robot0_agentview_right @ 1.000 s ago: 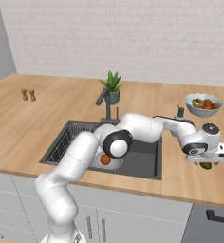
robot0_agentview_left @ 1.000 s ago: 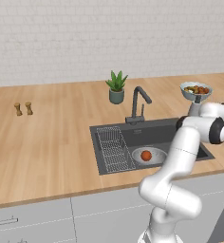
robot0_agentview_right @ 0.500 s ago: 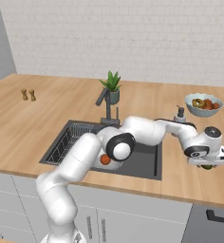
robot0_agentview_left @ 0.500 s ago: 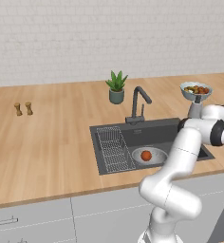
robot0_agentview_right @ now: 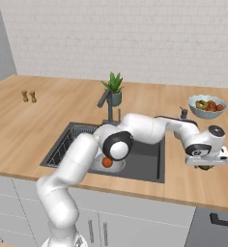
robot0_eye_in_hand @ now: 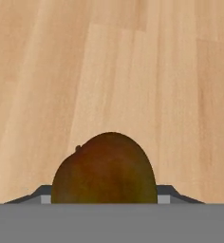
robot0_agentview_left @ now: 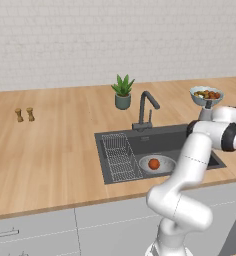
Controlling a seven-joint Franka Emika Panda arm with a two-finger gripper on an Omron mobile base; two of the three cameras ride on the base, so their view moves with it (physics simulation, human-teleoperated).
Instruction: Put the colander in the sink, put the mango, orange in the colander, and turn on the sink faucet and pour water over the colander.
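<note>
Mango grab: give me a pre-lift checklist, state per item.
1. Mango between the fingers: ok, it sits centred at the bottom of the hand view, on the wood counter.
2. Gripper closed firmly on the mango: cannot tell, the contact points are hidden.
3. Colander in the sink: ok.
4. Orange in the colander: ok, already inside.
5. Path from the gripper back to the sink: ok, bare counter between; the fruit bowl stands further back.
6. Faucet off: ok, no stream at the spout.
</note>
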